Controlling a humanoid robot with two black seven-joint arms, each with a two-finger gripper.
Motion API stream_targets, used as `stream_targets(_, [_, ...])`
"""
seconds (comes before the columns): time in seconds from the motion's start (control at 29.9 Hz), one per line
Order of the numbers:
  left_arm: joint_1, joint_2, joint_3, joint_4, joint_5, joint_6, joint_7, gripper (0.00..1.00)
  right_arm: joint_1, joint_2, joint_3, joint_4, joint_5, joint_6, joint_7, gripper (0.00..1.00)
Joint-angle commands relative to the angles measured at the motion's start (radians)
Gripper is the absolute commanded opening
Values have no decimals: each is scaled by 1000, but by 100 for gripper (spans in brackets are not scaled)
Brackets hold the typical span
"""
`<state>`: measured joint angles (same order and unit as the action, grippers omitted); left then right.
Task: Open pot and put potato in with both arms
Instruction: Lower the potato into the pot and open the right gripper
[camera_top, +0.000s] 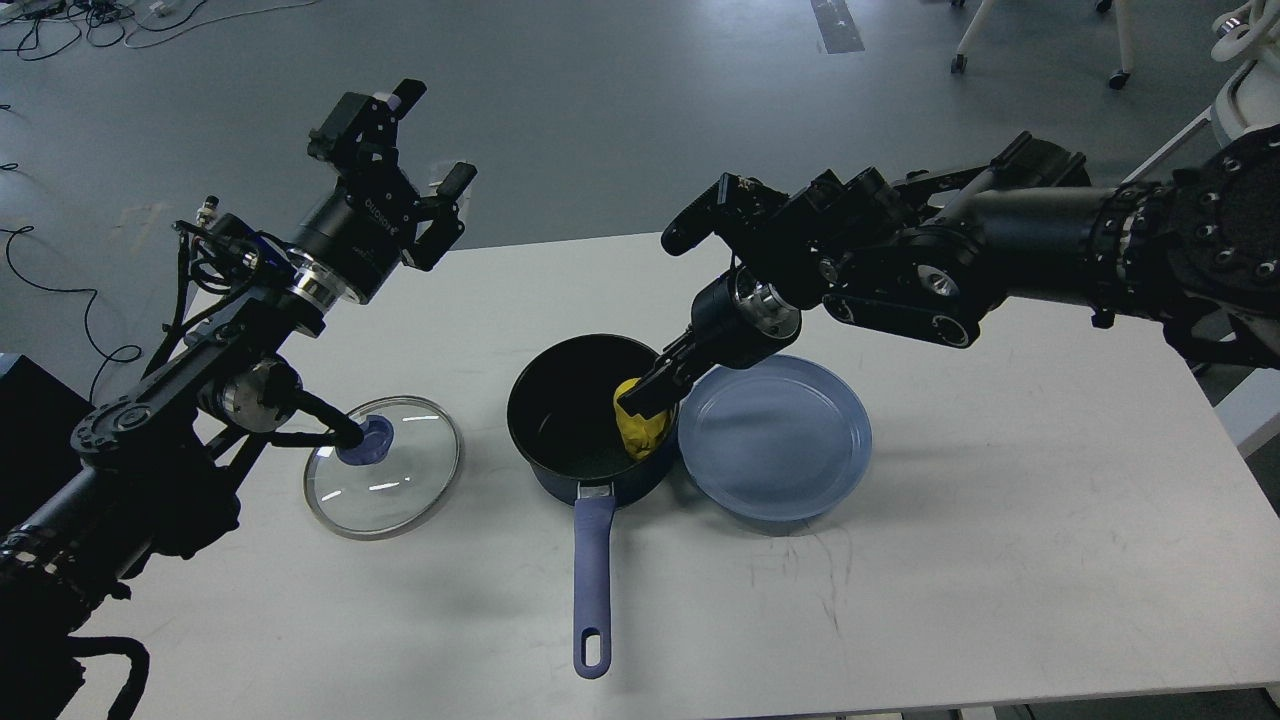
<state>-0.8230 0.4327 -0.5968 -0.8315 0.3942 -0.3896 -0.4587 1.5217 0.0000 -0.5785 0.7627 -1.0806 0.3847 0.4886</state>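
Pot (585, 420) sits mid-table w/ lid off, handle toward the robot. Only the head view here. Glass lid (383, 466) lies flat on the table (1000, 520) left of the pot, knob up, well clear of the rim; prob parked there so the mouth is free for the drop. Left gripper (415, 165) is raised high above the table's far-left edge, fingers spread, holding nothing, out of the way. Right gripper (648, 398) reaches down into the pot by its right wall, fingers pinching the potato (643, 428), which is already inside the rim, low against the wall. Blue plate (775, 438) just right of the pot, touching or nearly so, bare. Judged: placing almost done, release is what's left.
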Motion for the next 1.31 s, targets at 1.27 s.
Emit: stream_targets(1.27, [-47,-15,20,-34,14,-32,2,98,-593,-545,856,83,718,-7,0,98])
